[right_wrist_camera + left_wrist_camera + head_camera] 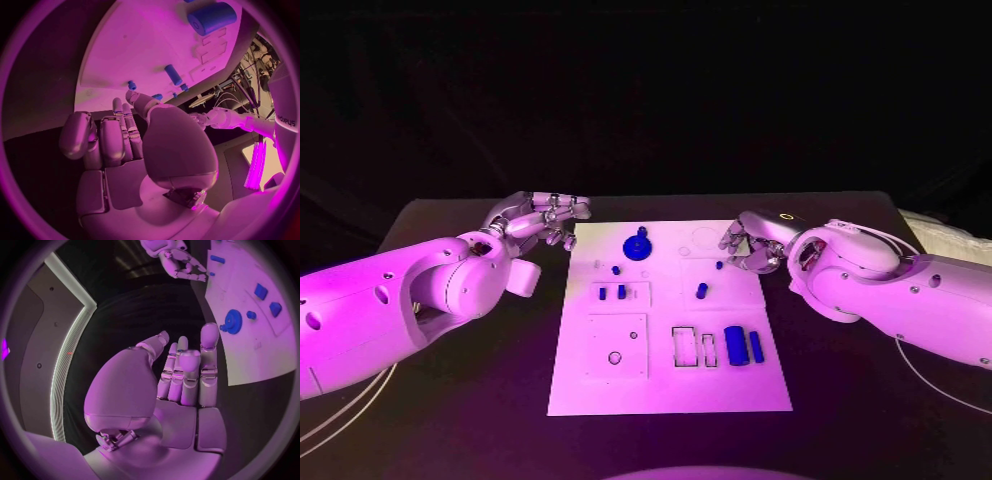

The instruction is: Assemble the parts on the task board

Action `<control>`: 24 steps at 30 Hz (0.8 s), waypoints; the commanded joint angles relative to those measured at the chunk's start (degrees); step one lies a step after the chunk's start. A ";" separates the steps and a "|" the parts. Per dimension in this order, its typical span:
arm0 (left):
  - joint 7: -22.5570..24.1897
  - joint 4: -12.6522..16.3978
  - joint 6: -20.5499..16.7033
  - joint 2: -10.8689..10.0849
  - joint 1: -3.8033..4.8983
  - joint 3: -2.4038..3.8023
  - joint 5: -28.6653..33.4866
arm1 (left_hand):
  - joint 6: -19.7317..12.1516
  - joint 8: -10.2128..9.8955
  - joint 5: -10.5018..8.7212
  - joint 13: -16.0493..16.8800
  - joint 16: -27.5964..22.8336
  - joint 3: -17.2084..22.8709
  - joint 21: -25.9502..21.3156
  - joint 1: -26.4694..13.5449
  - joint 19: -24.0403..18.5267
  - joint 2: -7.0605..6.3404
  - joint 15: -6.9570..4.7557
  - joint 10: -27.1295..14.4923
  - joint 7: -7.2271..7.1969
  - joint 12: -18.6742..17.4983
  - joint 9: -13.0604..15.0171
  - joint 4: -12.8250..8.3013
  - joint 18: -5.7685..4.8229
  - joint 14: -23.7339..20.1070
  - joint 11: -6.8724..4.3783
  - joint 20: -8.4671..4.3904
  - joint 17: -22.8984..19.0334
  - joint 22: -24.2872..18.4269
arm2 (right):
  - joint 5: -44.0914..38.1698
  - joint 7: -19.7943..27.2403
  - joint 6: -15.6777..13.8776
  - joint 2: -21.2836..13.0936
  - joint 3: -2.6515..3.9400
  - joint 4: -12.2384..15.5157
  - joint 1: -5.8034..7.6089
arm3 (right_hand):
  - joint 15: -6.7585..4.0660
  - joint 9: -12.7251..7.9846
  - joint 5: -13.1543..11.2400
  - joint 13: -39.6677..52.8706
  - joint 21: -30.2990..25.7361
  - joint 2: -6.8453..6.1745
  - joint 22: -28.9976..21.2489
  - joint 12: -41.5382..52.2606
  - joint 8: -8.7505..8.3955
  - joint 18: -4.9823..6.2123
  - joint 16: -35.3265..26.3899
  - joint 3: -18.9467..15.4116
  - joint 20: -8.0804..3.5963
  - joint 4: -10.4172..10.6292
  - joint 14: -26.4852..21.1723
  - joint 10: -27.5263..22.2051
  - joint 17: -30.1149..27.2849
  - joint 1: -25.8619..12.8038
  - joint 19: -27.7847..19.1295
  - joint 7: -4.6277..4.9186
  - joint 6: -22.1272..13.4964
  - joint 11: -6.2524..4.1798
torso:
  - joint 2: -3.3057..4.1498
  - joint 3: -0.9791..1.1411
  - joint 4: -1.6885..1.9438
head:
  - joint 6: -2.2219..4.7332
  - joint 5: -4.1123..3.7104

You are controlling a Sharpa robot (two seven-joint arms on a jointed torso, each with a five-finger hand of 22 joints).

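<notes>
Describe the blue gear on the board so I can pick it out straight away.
Start at the white task board in the middle of the black table, between the two hands. Go to its far edge, on the left hand's side: the blue gear lies there. It is the one round, toothed, flat disc; the other blue parts are small pegs and blocks.

— Where's the left hand [545, 218]?
— Its white arm comes in low from the left; some fingers [187, 371] are straight, others bent, holding nothing.
— And the right hand [750, 243]?
— Likewise empty, its fingers [122, 130] partly curled.
</notes>
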 commanded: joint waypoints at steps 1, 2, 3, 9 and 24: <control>4.93 1.12 0.51 -0.34 -0.04 -0.02 10.89 | 0.38 0.28 -0.12 0.11 -0.42 -0.52 -0.54 0.02 -0.41 0.66 -0.03 0.09 -0.20 0.43 0.02 0.01 0.85 -0.49 -0.15 -0.14 -0.26 -0.24 | -5.21 -2.54 4.21 0.33 0.02 0.16 0.00 | 0.51 0.00 -0.46 -0.36 -0.29 -0.29 -0.09 -0.04 -0.10 0.93 -0.21 -0.16 -0.10 0.40 1.83 -0.45 -0.12 0.06 -0.30 -0.27 -0.07 0.01 | 0.08 -0.01 -0.07 | -0.14 0.22; 4.99 1.28 0.52 -0.45 -0.04 -0.03 10.94 | 0.44 0.35 -0.13 0.17 -0.46 -0.68 -0.77 0.18 -0.43 0.75 -0.07 0.09 -0.23 0.61 0.02 -0.08 0.88 -0.56 -0.20 -0.17 -0.39 -0.39 | -5.24 -2.48 4.58 0.38 0.02 0.31 -0.01 | 0.52 0.00 -0.52 -0.47 -0.30 -0.34 -0.09 -0.02 -0.10 0.93 -0.24 -0.21 -0.08 0.46 1.83 -0.47 -0.15 0.02 -0.28 -0.28 -0.08 0.02 | 0.06 0.03 -0.10 | -0.20 0.24; 5.04 1.40 0.47 -0.55 -0.05 -0.04 10.96 | 0.46 0.37 -0.13 0.19 -0.50 -0.75 -0.87 0.26 -0.44 0.78 -0.08 0.08 -0.25 0.69 0.02 -0.13 0.89 -0.61 -0.21 -0.18 -0.49 -0.46 | -5.24 -2.37 4.92 0.43 0.02 0.49 -0.02 | 0.52 -0.01 -0.55 -0.55 -0.30 -0.38 -0.09 -0.01 -0.10 0.93 -0.25 -0.25 -0.07 0.49 1.83 -0.48 -0.16 -0.01 -0.27 -0.28 -0.09 0.03 | 0.07 0.03 -0.09 | -0.23 0.26; 5.26 1.50 0.12 -0.92 -0.06 -0.06 10.98 | 0.54 0.47 -0.12 0.27 -0.57 -0.98 -1.29 0.58 -0.47 0.93 -0.13 0.04 -0.30 0.97 0.02 -0.33 0.93 -0.73 -0.28 -0.23 -0.72 -0.71 | -5.19 -1.79 6.47 0.78 0.01 1.56 -0.13 | 0.12 0.08 -0.48 -1.34 -0.29 -0.08 -0.02 0.46 0.08 0.95 -0.44 0.03 -0.25 0.61 1.84 0.23 -0.35 0.47 -0.10 -0.16 0.34 -0.60 | 0.00 0.08 -0.19 | -0.48 0.30; 4.92 1.90 0.22 -1.08 -0.06 -0.07 10.92 | 0.55 0.56 -0.11 0.37 -0.75 -1.30 -2.05 0.99 -0.55 1.09 -0.19 -0.08 -0.33 1.34 0.00 -0.60 1.02 -0.93 -0.32 -0.30 -1.17 -1.14 | -7.83 -2.33 8.42 2.90 -0.04 0.73 -0.71 | -0.96 0.25 -0.22 -3.98 -0.30 0.86 0.06 0.64 0.40 0.90 -1.09 1.06 -1.16 0.81 1.89 1.39 -0.97 1.49 0.33 -0.74 1.75 -1.36 | 0.04 0.08 -0.09 | -0.91 0.55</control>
